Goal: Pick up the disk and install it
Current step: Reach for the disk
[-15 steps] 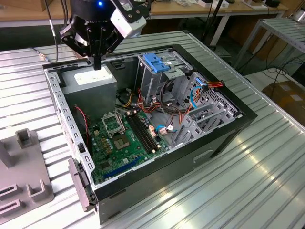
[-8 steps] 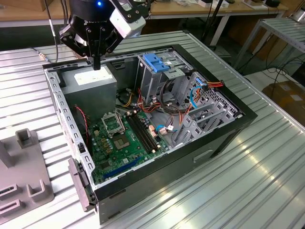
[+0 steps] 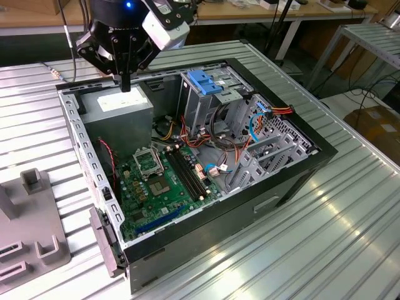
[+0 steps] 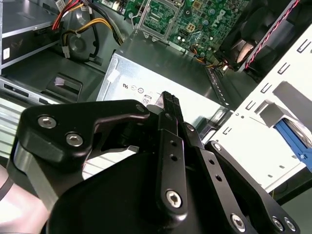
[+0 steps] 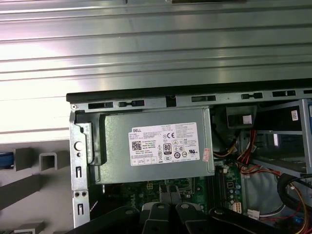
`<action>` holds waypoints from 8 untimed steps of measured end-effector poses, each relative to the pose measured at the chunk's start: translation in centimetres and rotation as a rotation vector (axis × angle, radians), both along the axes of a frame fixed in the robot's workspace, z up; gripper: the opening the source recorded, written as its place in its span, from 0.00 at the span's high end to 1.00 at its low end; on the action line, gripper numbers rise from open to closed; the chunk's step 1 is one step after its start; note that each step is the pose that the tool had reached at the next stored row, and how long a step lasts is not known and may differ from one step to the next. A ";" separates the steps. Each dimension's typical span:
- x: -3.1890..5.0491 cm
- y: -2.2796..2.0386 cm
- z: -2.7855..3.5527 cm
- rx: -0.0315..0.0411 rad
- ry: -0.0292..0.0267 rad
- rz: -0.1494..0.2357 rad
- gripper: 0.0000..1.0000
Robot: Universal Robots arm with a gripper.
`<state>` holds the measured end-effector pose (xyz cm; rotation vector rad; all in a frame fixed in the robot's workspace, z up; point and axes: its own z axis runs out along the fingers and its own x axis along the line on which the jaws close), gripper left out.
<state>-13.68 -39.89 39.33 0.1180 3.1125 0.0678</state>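
My gripper [image 3: 125, 86] hangs over the grey power supply [image 3: 122, 107] at the far corner of the open computer case [image 3: 294, 172]. Its black fingers stand together, shut, with nothing between them. In both wrist views the gripper [image 4: 168, 101] [image 5: 168, 193] sits just above the power supply's labelled top [image 5: 156, 146]. A bright blue strip [image 4: 294, 140] shows beyond the case's perforated wall, and a blue edge [image 5: 5, 159] lies by the grey fixture outside the case; this looks like the disk's carrier rail, with most of the disk hidden.
A tall metal drive cage with a fixed blue bracket [image 3: 204, 81] stands in the case. The green motherboard [image 3: 159, 181] and bundles of cables [image 3: 219, 147] lie around it. A grey fixture [image 3: 34, 240] sits on the ribbed metal table [image 3: 325, 231] at the exterior view's left.
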 end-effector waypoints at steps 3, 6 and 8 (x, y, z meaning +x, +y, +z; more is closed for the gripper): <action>-0.08 0.00 0.00 -0.0001 0.0001 0.000 0.90; -0.17 0.00 0.00 0.0000 0.0000 0.000 0.90; -0.23 0.00 0.00 -0.0001 0.0000 0.000 0.90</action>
